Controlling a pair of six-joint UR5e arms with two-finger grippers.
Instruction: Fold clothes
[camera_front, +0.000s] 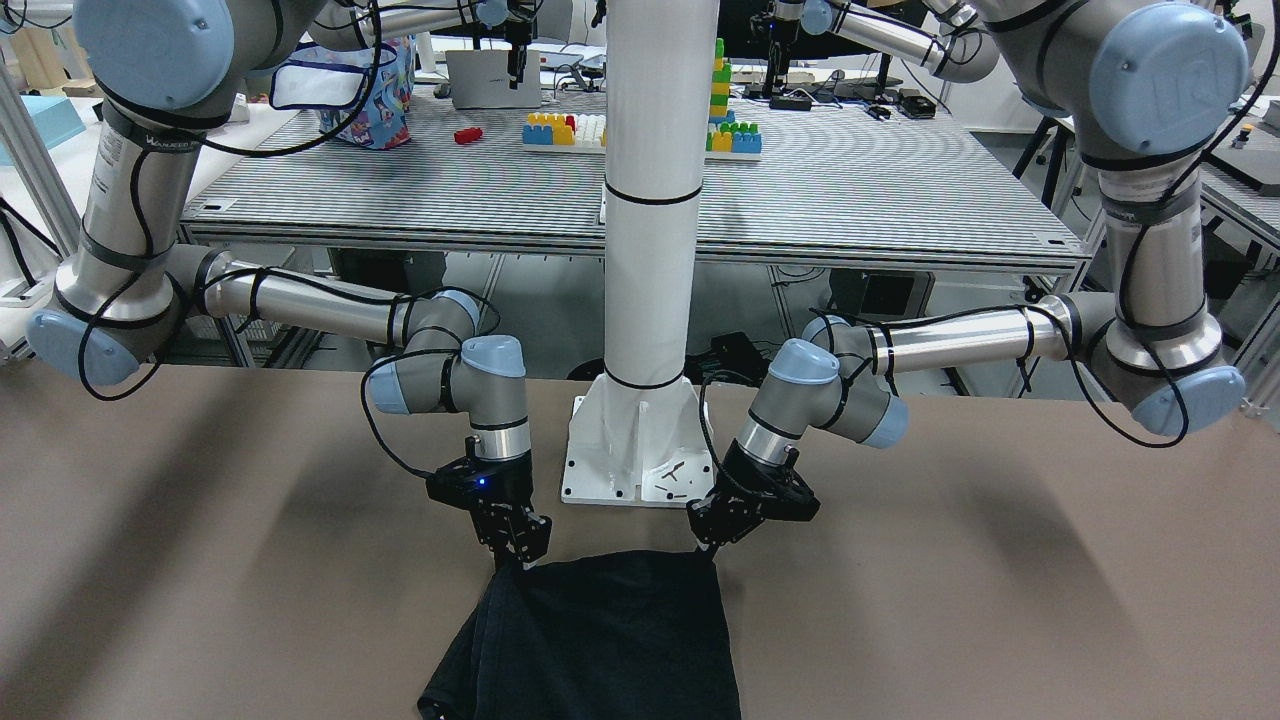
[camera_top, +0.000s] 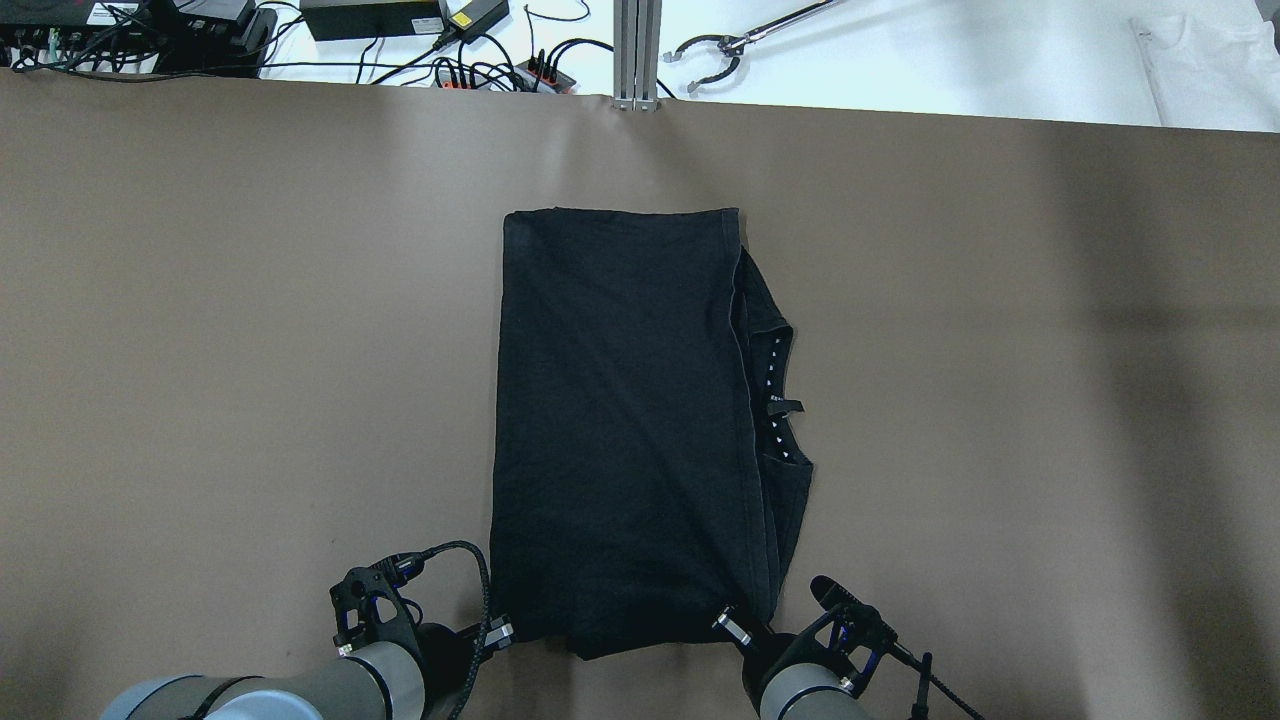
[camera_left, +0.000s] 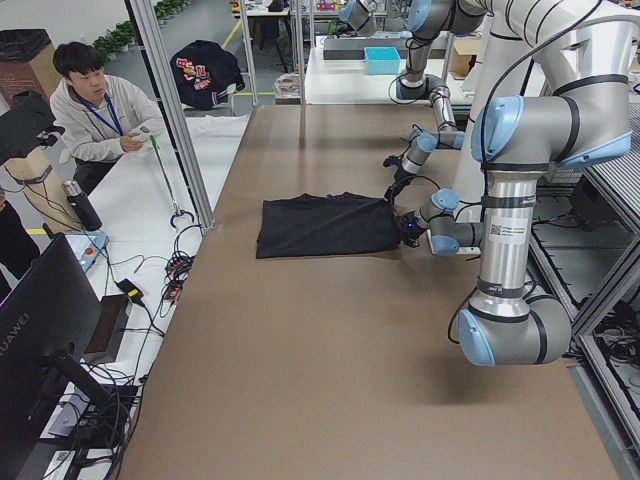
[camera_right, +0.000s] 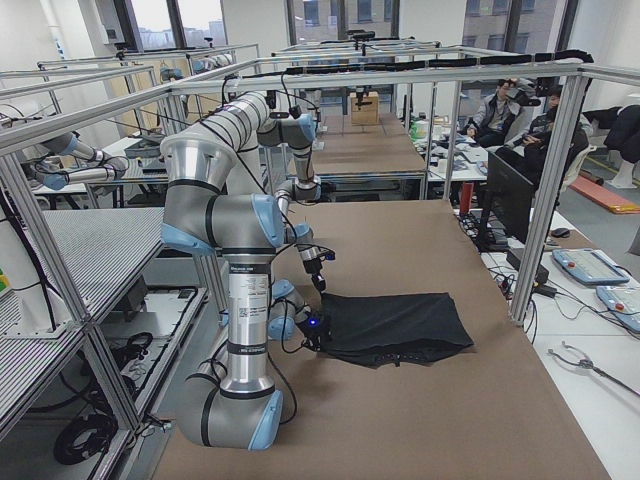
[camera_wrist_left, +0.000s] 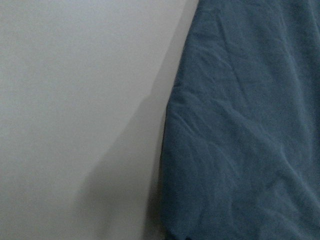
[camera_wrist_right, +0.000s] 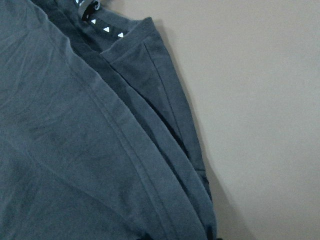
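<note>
The clothes (camera_top: 620, 420), a matte black garment doubled lengthwise into a long rectangle, lay flat at the middle of the brown surface (camera_top: 250, 350). In the overhead view its neckline (camera_top: 775, 400), with small white marks, peeped out on the 3 o'clock side. The left end effector (camera_top: 500, 632) at the 7 o'clock corner appeared clenched on the near hem, and the right end effector (camera_top: 733, 627) at the 5 o'clock corner was still closing on it. The step in hand looked like the crosswise fold. The next move probably called for lifting both corners together, level, and carrying them toward 12 o'clock to meet the far hem.
</note>
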